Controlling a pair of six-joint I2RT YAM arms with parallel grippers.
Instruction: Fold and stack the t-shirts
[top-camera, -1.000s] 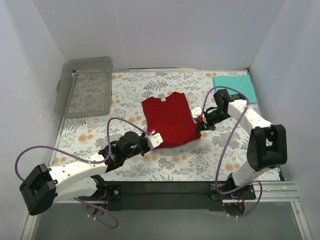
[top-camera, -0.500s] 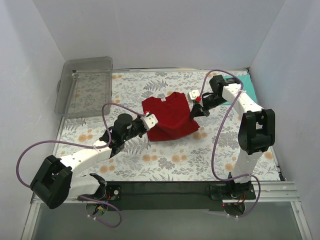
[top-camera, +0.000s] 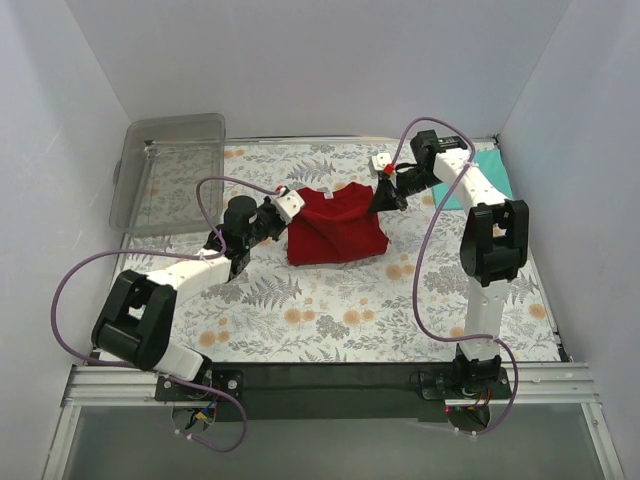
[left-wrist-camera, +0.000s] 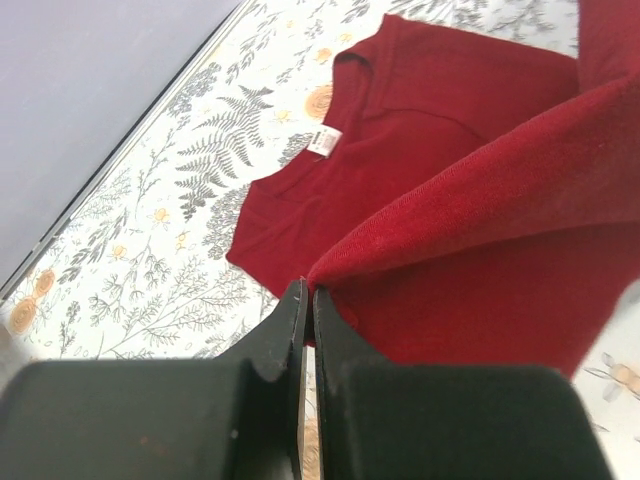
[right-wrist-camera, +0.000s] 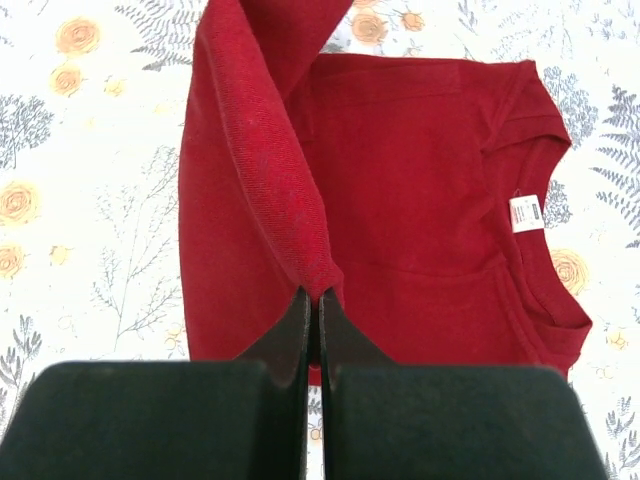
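My left fingers (left-wrist-camera: 307, 300) and right fingers (right-wrist-camera: 312, 298) each pinch tight on an edge of the red shirt (top-camera: 335, 232), which is light and limp and sags between them.

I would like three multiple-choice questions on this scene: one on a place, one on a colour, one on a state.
1. Where does the teal t-shirt lie? A far right corner of the table B near left corner C middle
2. What colour is the tag on the red t-shirt? A white B yellow C black
3. The left gripper is: A wide open B shut on the red t-shirt C shut on nothing
Answers: 1A, teal cloth shows there; 2A, the tag shows white; 3B, red cloth is pinched in its grip.
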